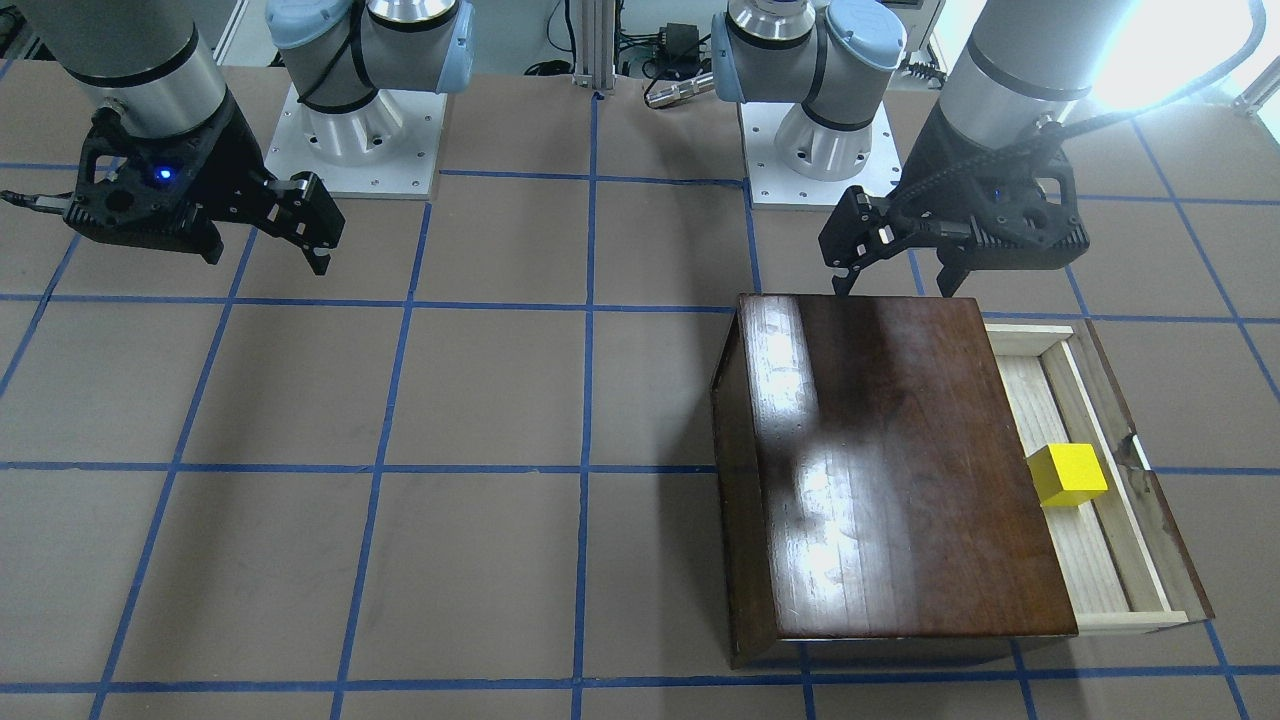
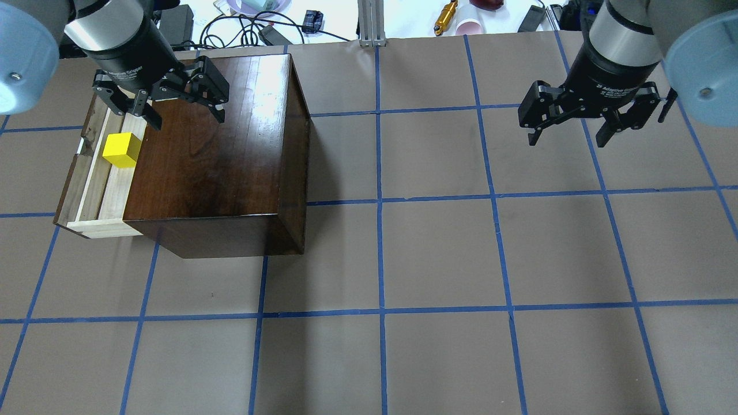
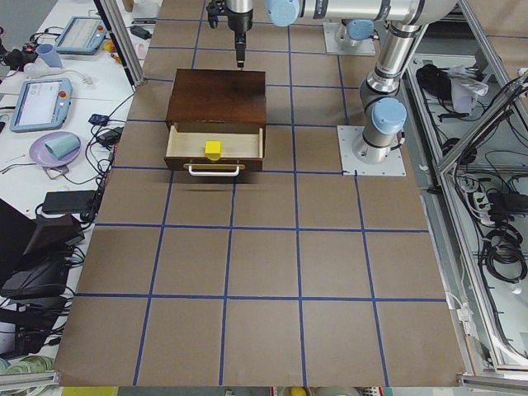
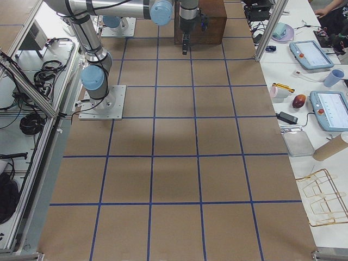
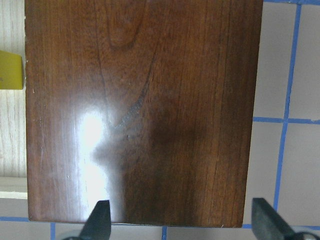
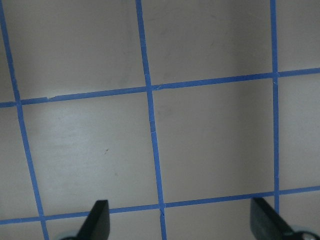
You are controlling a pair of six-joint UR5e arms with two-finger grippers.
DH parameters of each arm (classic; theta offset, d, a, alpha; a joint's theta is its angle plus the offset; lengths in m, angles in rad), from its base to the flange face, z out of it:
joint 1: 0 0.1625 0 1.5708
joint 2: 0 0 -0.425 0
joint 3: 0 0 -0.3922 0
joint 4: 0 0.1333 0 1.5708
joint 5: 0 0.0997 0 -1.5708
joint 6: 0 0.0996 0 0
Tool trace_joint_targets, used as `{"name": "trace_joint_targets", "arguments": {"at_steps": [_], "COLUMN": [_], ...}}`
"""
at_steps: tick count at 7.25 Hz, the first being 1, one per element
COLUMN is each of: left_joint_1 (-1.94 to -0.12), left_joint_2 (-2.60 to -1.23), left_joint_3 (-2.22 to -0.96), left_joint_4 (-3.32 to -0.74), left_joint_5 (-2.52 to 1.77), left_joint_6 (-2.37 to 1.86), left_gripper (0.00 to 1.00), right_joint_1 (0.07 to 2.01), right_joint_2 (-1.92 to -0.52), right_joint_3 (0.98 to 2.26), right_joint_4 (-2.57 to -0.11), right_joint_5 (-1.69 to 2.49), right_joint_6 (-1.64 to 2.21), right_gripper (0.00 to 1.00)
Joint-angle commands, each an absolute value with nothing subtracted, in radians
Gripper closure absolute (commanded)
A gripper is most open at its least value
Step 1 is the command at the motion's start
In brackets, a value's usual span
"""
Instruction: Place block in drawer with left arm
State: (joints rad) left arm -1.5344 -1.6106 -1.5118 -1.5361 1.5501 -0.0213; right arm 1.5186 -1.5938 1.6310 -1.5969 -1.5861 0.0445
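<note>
Box [image 1: 900,460]: glossy dark brown, its drawer face turned toward the robot's left.
Drawer [image 1: 1090,565]: stood partly out of the box, long axis running along that face, from robot side to operators' side.
Block [image 1: 1070,474]: yellow cube in the drawer's pale channel, about midway along it, just beside the box's top edge, sides roughly square to the drawer walls.
Left gripper [image 2: 187,119]: hung above the box's top, fingers spread, holding nothing, apart from the block.
Right gripper [image 2: 568,138]: well apart from the box, over the taped table [image 1: 400,400], fingers spread and empty.
</note>
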Motion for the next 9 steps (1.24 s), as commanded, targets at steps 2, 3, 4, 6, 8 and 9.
{"name": "trace_joint_targets", "arguments": {"at_steps": [2, 3, 4, 6, 8, 9], "left_joint_1": [-1.534, -1.534, -1.534, -1.534, -1.534, -1.532], "left_joint_2": [-1.603, -1.605, -1.605, -1.606, -1.605, -1.597], "left_joint_3": [-1.514, -1.511, -1.509, -1.508, -1.508, -1.508], "left_joint_4": [-1.523, -1.522, -1.522, -1.522, -1.522, -1.523], "left_joint_5": [1.552, 1.554, 1.554, 1.554, 1.554, 1.555], "left_joint_6": [-0.020, -0.018, -0.018, -0.018, -0.018, -0.018], "left_gripper": [0.00, 0.00, 0.00, 0.00, 0.00, 0.00], "right_joint_1": [1.519, 1.519, 1.519, 1.519, 1.519, 1.519], "right_joint_2": [-1.594, -1.594, -1.594, -1.594, -1.594, -1.594], "right_joint_3": [1.631, 1.631, 1.631, 1.631, 1.631, 1.631], "right_joint_4": [-1.597, -1.597, -1.597, -1.597, -1.597, -1.597], "right_joint_5": [-1.586, -1.586, -1.586, -1.586, -1.586, -1.586], "right_joint_6": [0.044, 0.044, 0.044, 0.044, 0.044, 0.044], "right_gripper": [0.00, 0.00, 0.00, 0.00, 0.00, 0.00]}}
